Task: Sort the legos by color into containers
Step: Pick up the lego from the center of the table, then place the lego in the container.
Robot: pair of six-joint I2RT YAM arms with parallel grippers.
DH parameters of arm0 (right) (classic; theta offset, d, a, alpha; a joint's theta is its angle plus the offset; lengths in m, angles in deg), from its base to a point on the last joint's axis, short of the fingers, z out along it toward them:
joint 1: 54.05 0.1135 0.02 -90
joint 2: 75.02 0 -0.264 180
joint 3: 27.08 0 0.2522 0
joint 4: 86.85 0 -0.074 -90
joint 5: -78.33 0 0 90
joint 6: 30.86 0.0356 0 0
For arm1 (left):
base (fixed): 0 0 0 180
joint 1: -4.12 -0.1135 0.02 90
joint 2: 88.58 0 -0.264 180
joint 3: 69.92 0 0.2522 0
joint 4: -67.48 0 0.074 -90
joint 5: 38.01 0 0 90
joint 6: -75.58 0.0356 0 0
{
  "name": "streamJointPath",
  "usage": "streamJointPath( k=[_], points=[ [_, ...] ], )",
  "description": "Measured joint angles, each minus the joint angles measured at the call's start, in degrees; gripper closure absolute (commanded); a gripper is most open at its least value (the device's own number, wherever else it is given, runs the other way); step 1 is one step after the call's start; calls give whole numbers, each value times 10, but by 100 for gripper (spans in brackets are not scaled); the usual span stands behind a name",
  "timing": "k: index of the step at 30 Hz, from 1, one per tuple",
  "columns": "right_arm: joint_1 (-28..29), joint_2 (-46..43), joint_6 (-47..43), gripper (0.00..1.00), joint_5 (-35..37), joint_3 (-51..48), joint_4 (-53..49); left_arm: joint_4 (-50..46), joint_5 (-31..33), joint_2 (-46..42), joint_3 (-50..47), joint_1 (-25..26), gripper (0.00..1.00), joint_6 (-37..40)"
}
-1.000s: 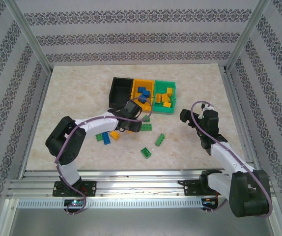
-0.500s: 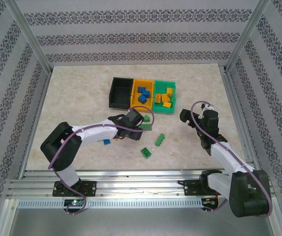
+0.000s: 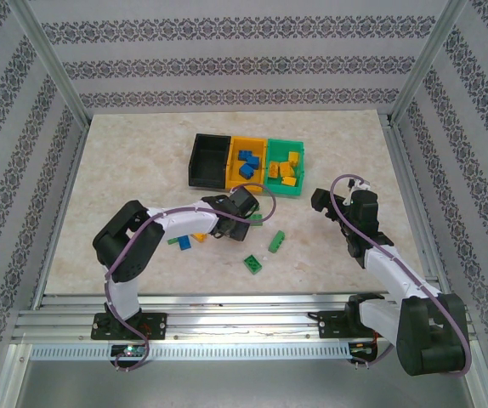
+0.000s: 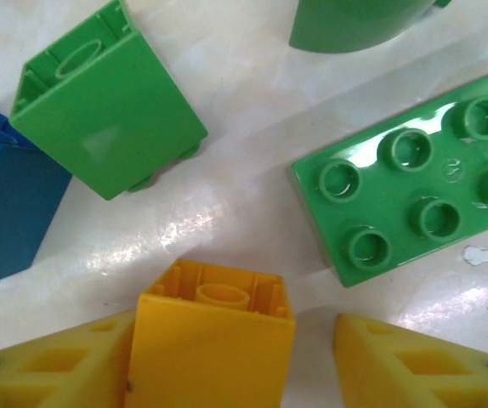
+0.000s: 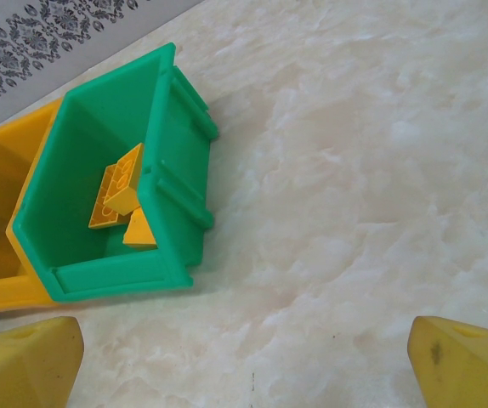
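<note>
Since a second ago our left gripper (image 4: 231, 340) has dropped slightly over the loose legos (image 3: 252, 264). Its jaws bracket a yellow-orange brick (image 4: 214, 353), with one finger touching it. Our right gripper (image 5: 244, 357) gapes wide, unmoved, near the green bin (image 5: 184, 195). Marbled tabletop (image 3: 125, 170), patterned wallpaper walls (image 3: 227, 68).

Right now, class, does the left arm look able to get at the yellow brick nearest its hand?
Probably yes: the left hand straddles the yellow brick, and the green bricks lie clear of its fingers.

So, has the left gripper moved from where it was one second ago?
Yes. The left gripper moved away from the orange-yellow bin, toward the near edge and slightly right.
</note>
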Motion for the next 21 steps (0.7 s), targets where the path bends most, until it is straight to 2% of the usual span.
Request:
streamJointPath(
  k=[2, 5, 12, 16, 21],
  points=[
    [0, 0, 0, 2, 0, 0, 0, 0, -7, -1, 0, 0, 57, 7],
    [0, 0, 0, 2, -1, 0, 0, 1, -18, -13, 0, 0, 66, 13],
    [0, 0, 2, 2, -2, 0, 3, 11, -31, -42, 46, 0, 72, 35],
    [0, 0, 2, 2, -2, 0, 4, 19, -33, -21, 134, 0, 72, 59],
    [0, 0, 2, 2, -4, 0, 4, 19, -47, 89, 325, -11, 71, 87]
  ],
)
